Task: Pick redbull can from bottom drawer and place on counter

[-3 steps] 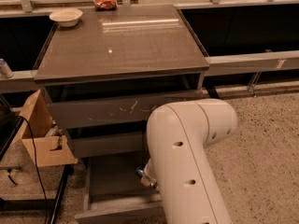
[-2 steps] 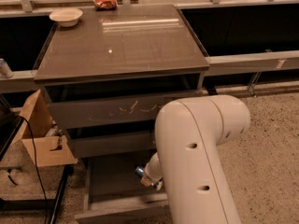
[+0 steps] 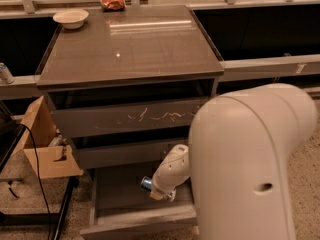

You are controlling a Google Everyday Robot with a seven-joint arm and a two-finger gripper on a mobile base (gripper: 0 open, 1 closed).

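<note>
My gripper (image 3: 159,193) is raised well above the grey floor of the open bottom drawer (image 3: 117,199), near the right part of the drawer. The redbull can (image 3: 146,184) is directly at the left side of the gripper, touching it. I see only one silver end with a little blue behind it, and the rest of the can is hidden by my wrist. From this I judge that the long axis of the can lies about level and runs from left to right, with the visible end pointing to the left. My gripper is closed on the can. I have only one arm, so no other one can be nearer. The counter (image 3: 130,49) is well above the can, and the scratched drawer front (image 3: 135,118) stands between them. I think the coming move must first go outward from the drawer, then upward.
</note>
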